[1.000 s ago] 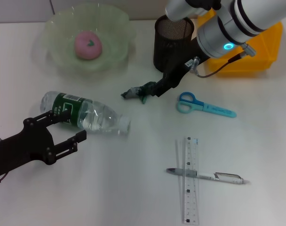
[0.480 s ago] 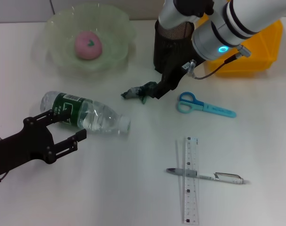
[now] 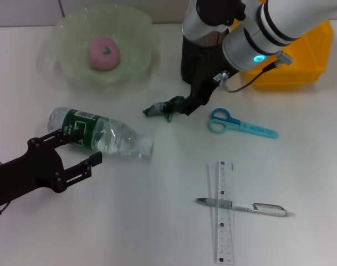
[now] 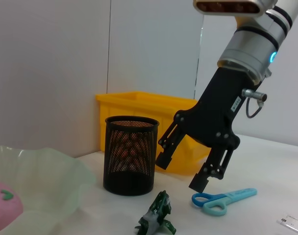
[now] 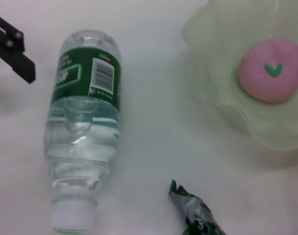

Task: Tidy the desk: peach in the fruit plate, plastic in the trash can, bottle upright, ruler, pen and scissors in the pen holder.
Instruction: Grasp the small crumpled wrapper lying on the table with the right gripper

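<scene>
Presently the right gripper (image 4: 184, 171) hangs just over the plastic (image 3: 164, 108), jaws apart, placed to pinch it for the bin (image 3: 301, 55). The left gripper (image 3: 80, 149) waits open beside the lying bottle (image 3: 99, 133). The peach (image 3: 104, 53) sits in the plate (image 3: 63, 50).

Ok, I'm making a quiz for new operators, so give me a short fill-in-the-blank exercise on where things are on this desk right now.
1. The peach lies in the ____.
2. The bottle is not upright; it lies on its ____.
3. The pen lies across the ____.
4. The right gripper hangs with its fingers ____ above the crumpled plastic.

Missing words: fruit plate; side; ruler; open
</scene>
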`<state>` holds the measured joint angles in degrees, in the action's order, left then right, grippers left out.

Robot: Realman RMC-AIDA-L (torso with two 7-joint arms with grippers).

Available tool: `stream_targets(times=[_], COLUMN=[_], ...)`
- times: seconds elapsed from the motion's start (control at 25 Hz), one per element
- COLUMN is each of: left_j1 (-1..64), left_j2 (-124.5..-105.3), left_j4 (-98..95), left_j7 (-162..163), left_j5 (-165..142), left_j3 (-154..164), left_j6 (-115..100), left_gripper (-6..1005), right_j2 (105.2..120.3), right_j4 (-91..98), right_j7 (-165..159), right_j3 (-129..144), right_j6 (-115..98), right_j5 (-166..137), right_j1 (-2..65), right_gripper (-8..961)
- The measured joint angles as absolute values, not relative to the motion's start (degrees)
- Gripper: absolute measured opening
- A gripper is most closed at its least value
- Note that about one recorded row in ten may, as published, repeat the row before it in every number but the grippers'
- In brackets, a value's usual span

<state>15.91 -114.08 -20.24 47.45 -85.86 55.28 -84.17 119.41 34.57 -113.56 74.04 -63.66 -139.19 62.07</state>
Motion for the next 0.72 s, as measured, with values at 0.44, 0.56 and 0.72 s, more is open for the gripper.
stream_targets(times=[0.44, 0.56, 0.72], left_j1=[15.81, 15.82, 15.88], left_j2=[-114.13, -114.21, -114.32], left_j4=[-20.21, -20.21, -20.21], left_j7=[47.46, 47.46, 47.46], left_j5=[-85.87, -85.88, -85.99], left_j3=[55.28, 55.28, 55.28], left_j6=[-84.29, -84.18, -84.12], left_gripper=[683, 683, 683], right_j2=[119.84, 119.86, 119.87], right_j4=[32.03, 31.84, 31.35], right_j7=[-113.25, -112.99, -112.76], right_j3=[80.98, 82.60, 83.95], right_j6=[-57.26, -56.51, -55.15], right_j5=[-135.60, -134.23, -133.34], right_j1=[61.62, 61.42, 61.23], right_gripper=[732, 731, 729])
